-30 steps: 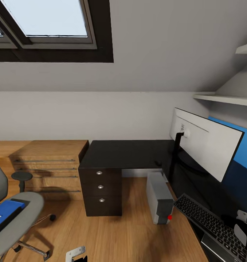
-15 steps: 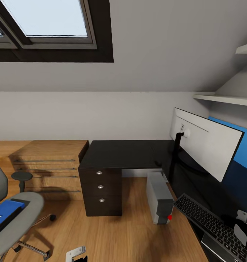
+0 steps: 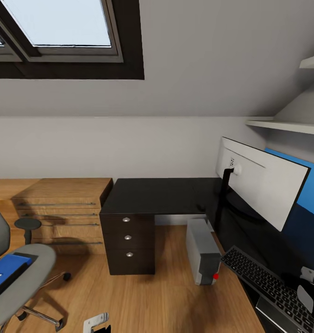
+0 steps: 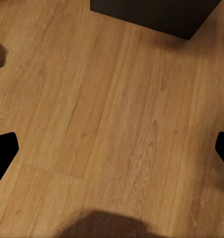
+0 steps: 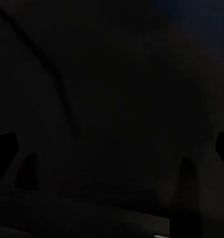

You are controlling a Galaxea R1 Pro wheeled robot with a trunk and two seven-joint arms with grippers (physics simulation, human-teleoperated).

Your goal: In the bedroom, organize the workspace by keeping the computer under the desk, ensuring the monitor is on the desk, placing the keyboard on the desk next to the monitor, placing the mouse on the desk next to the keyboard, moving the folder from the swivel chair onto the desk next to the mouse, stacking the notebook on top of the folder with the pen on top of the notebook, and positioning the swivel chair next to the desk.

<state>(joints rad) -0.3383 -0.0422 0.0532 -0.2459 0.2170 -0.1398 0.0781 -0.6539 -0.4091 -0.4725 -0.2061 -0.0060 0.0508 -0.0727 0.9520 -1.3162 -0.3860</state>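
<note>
The black L-shaped desk (image 3: 157, 194) has its three-drawer unit (image 3: 129, 240) at the left end. The monitor (image 3: 263, 185) stands on the desk's right wing, white back toward me. The dark keyboard (image 3: 268, 286) lies on that wing nearer me. The grey computer (image 3: 202, 252) stands on the floor in the desk's inner corner. At the left edge is the swivel chair (image 3: 22, 277) with the blue folder (image 3: 6, 272) on its seat. My left gripper (image 4: 112, 151) is open above the wood floor. My right gripper (image 5: 112, 148) is open over a dark surface.
A low oak chest (image 3: 59, 210) with bar handles stands left of the desk, behind the chair. White shelves (image 3: 286, 125) hang at the upper right and a skylight (image 3: 59, 27) is in the sloped ceiling. Bare wood floor (image 3: 152, 300) lies between chair and desk.
</note>
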